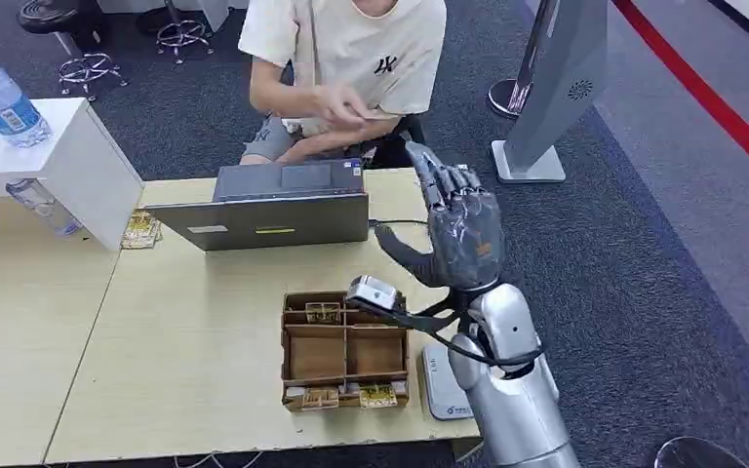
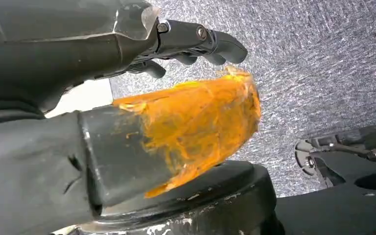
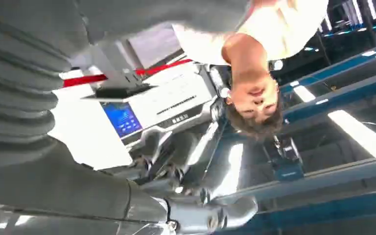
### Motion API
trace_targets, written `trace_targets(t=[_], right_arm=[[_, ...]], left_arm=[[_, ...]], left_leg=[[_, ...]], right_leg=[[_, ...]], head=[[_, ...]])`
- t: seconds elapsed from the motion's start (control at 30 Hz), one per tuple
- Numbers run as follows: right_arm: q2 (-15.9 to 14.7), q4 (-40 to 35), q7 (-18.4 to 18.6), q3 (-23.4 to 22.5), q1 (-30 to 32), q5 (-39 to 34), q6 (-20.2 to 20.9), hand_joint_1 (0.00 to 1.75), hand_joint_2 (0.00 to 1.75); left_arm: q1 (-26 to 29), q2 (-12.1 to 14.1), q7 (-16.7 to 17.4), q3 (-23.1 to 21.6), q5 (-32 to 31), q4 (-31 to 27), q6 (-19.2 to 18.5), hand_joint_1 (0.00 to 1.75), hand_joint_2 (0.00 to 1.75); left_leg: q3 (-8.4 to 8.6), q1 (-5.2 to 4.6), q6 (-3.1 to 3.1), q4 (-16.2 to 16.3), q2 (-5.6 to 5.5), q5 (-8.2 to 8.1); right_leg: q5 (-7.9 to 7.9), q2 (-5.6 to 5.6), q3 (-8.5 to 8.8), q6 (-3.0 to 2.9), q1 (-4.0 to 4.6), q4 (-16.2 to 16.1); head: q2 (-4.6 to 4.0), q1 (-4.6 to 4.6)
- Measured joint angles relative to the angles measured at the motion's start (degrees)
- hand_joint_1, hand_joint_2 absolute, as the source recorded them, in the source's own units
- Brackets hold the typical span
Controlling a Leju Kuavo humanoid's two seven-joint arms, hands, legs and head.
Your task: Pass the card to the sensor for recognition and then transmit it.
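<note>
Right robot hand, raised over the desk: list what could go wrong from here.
1. The right robot hand is raised with fingers spread and I see no card in it, the person already has it, so repeating the handover would come up empty.
2. It hangs close to the open laptop; a downward sweep could clip it.
3. The cable beneath its wrist trails near the cardboard tray and the white sensor, and might snag either.
</note>
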Motion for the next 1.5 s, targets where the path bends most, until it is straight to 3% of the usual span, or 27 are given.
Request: trace_targets(t=[0.17, 0.27, 0.3, 0.47, 0.77, 1.0, 1.03, 1.07, 1.13, 1.2, 1.23, 1.5], right_arm=[[0.1, -1.4, -3.0, 0.0, 3.6, -4.1, 0.0, 0.0, 0.0], [0.3, -5.3, -5.2, 1.9, 9.0, -9.3, 0.0, 0.0, 0.0], [0.3, -6.1, -5.2, 2.6, 10.3, -10.5, 0.0, 0.0, 1.75], [0.2, -8.9, -5.3, 6.6, 14.8, -13.1, 0.0, 0.0, 1.75], [-1.7, -9.3, 0.7, 14.0, 21.4, -5.9, 0.0, 0.0, 1.75], [-2.6, -7.6, 2.8, 14.5, 22.5, -3.1, 0.0, 0.0, 1.75], [-2.7, -7.3, 3.0, 14.5, 22.6, -3.0, 0.0, 0.26, 1.75], [-2.8, -7.0, 3.3, 14.6, 22.6, -2.9, 0.0, 1.45, 1.75], [-2.9, -6.6, 3.9, 14.8, 22.5, -2.5, 0.0, 1.62, 1.75], [-3.1, -6.3, 4.4, 15.0, 22.5, -2.4, 0.0, 1.62, 1.75], [-3.2, -6.1, 4.6, 15.1, 22.5, -2.4, 0.0, 1.75, 1.75], [-3.5, -4.6, 6.0, 15.5, 22.3, -1.6, 0.0, 1.75, 1.75]], left_arm=[[0.0, 0.0, 0.2, 0.0, 0.4, 0.0, 0.3, 0.0, 0.0], [0.0, 0.1, -0.1, 0.0, 1.2, 0.0, 1.1, 0.0, 0.0], [0.0, 0.1, -0.2, 0.0, 1.5, 0.0, 1.4, 0.0, 0.0], [-0.1, 0.2, -0.5, 0.0, 2.1, 0.0, 1.9, 0.0, 0.0], [-0.1, 0.2, -0.5, 0.3, 3.1, 0.0, 2.8, 0.0, 0.0], [-0.1, 0.2, -0.3, 0.6, 3.6, 0.0, 3.3, 0.0, 0.0], [-0.1, 0.3, -0.3, 0.7, 3.7, 0.0, 3.3, 0.0, 0.0], [-0.1, 0.3, -0.3, 0.7, 3.7, 0.0, 3.3, 0.0, 0.0], [-0.1, 0.3, -0.3, 0.7, 3.7, 0.0, 3.4, 0.0, 0.0], [-0.1, 0.3, -0.3, 0.7, 3.7, 0.0, 3.4, 0.0, 0.0], [-0.1, 0.3, -0.3, 0.7, 3.7, 0.0, 3.4, 0.0, 0.0], [-0.1, 0.3, -0.3, 0.7, 3.7, 0.0, 3.5, 0.0, 0.0]], left_leg=[[0.01, 0.0, 0.0, 0.0, -0.01, 0.0], [0.0, 0.01, -0.02, 0.0, -0.01, -0.02], [-0.01, 0.01, -0.03, 0.0, -0.01, -0.02], [0.0, 0.01, -0.05, 0.0, 0.01, -0.05], [-0.02, 0.01, -0.05, 0.0, 0.01, -0.05], [-0.02, 0.01, -0.05, 0.0, 0.01, -0.04], [-0.02, 0.01, -0.05, 0.0, 0.01, -0.04], [-0.02, 0.01, -0.05, 0.0, 0.01, -0.04], [-0.02, 0.01, -0.05, 0.0, 0.01, -0.04], [-0.02, 0.01, -0.05, 0.0, 0.01, -0.05], [-0.02, 0.01, -0.05, 0.0, 0.01, -0.05], [-0.03, 0.01, -0.05, 0.0, 0.01, -0.05]], right_leg=[[0.0, -0.01, 0.0, 0.0, 0.01, 0.0], [-0.02, -0.01, -0.01, 0.0, 0.01, 0.0], [-0.03, -0.02, -0.01, 0.0, 0.01, 0.0], [-0.04, 0.0, -0.03, 0.0, 0.01, 0.0], [-0.04, 0.0, -0.04, -0.01, 0.01, 0.0], [-0.04, 0.0, -0.03, -0.01, 0.0, 0.0], [-0.04, 0.0, -0.03, -0.01, 0.0, 0.0], [-0.04, 0.0, -0.03, -0.01, 0.0, 0.0], [-0.04, 0.0, -0.03, -0.01, 0.01, 0.0], [-0.04, 0.0, -0.03, -0.01, 0.01, 0.0], [-0.04, 0.0, -0.04, -0.01, 0.01, 0.0], [-0.04, 0.0, -0.03, -0.01, 0.01, 0.0]], head=[[0.0, 0.0], [0.0, 0.0], [0.0, 0.0], [0.0, 0.0], [0.0, 0.0], [0.0, 0.02], [0.0, 0.0], [0.0, 0.0], [0.0, 0.0], [0.0, 0.0], [0.0, 0.0], [0.0, 0.0]])
